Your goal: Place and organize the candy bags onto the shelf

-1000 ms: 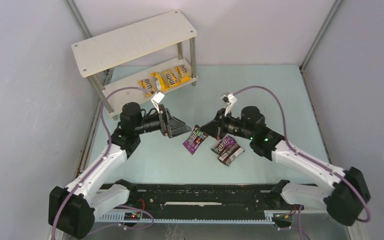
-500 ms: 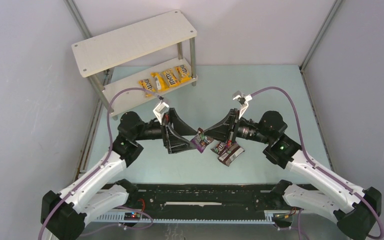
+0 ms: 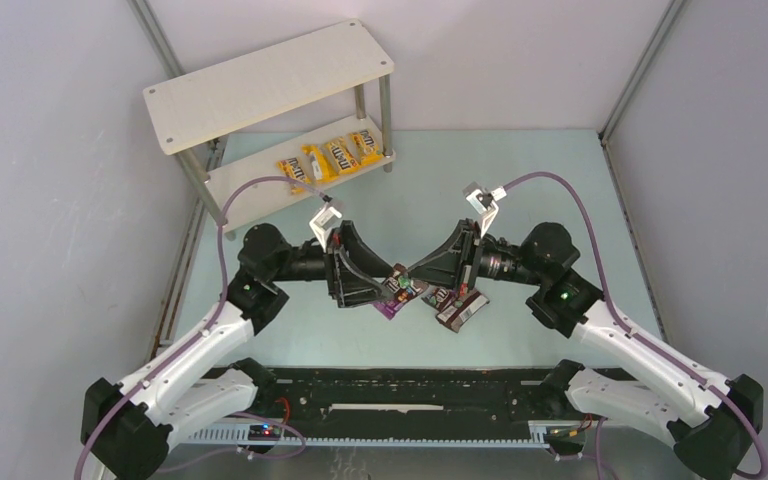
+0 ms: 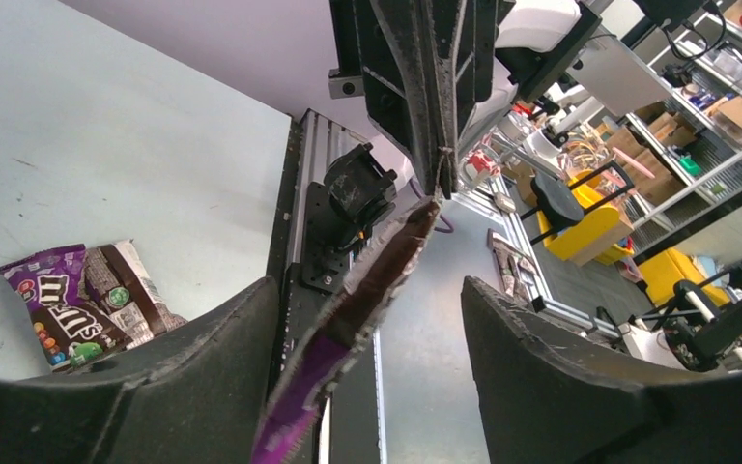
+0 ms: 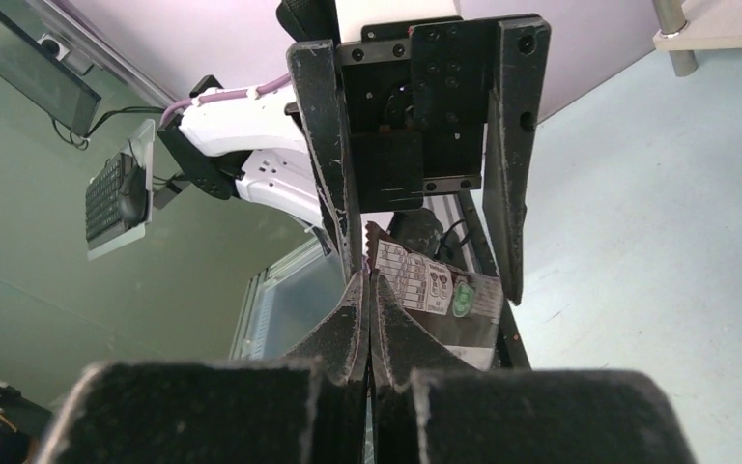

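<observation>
Purple glossy flat candy packet

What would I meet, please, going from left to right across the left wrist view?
purple candy bag on the table → brown candy bag tucked against it → left gripper's finger → held purple candy bag, seen edge-on → its other finger

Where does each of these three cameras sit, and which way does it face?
Top external: above and behind the bases, looking down on table, shelf and both arms.
Left wrist: on the left arm, facing the right gripper; own left gripper open around the purple packet.
Right wrist: on the right arm, facing the left arm; own fingers pinch that packet.
Shared: that packet, in all views.
</observation>
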